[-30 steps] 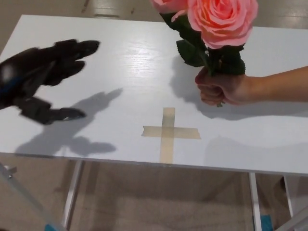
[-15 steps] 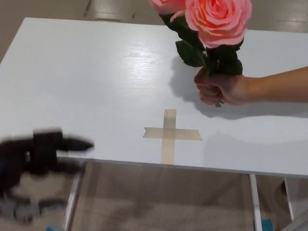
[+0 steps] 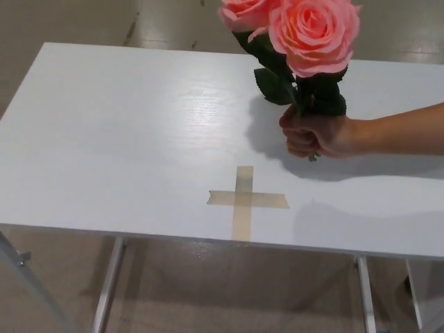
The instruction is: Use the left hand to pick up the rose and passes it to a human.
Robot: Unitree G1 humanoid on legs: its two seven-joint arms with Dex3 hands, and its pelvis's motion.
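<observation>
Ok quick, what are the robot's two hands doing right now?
Left hand: not in view.
Right hand: not in view.
A person's hand holds the roses.

The rose [image 3: 316, 31] was cut off by the top edge of the head view, as was a second bloom [image 3: 243, 10] beside it. The stem was hidden inside the person's fist [image 3: 312, 134], with only its tip showing below. The person's forearm [image 3: 402, 130] ran out of the right edge. The table [image 3: 125, 139] was cropped at the right edge, and its legs [image 3: 107, 284] at the bottom edge.
</observation>
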